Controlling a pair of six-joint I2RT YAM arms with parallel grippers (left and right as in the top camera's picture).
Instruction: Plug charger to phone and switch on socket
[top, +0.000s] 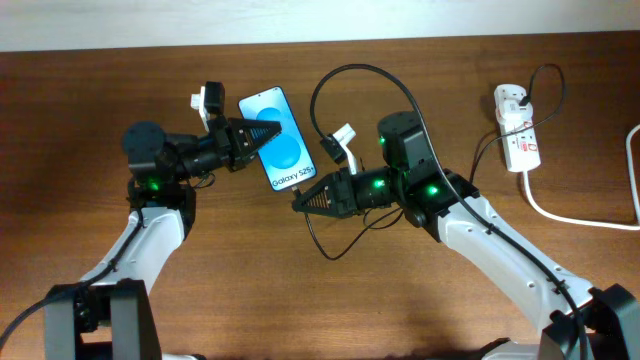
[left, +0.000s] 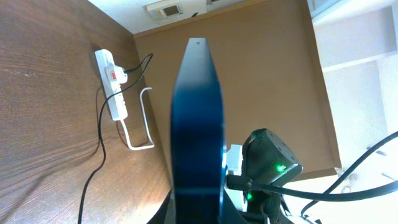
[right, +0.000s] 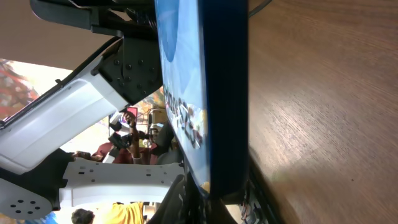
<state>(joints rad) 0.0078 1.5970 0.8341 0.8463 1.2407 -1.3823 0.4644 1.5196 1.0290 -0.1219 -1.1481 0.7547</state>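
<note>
The phone (top: 288, 152) faces up at the table's middle, its blue screen reading "Galaxy S25+". My left gripper (top: 264, 133) is shut on its left long side; in the left wrist view the phone (left: 198, 124) rises edge-on from between the jaws. My right gripper (top: 300, 200) is shut at the phone's lower end (right: 225, 93), and the charger cable (top: 318, 238) comes out from under it. The connector tip is hidden. The thin black cable loops back (top: 335, 75) to the white plug (top: 510, 100) in the socket (top: 520, 135), which also shows far off in the left wrist view (left: 112, 84).
A thick white cord (top: 575, 215) runs from the socket toward the right edge. A slack loop of black cable (top: 365, 222) lies under the right arm. The two arms nearly meet at the phone. A wall (left: 261, 74) bounds the table's far side.
</note>
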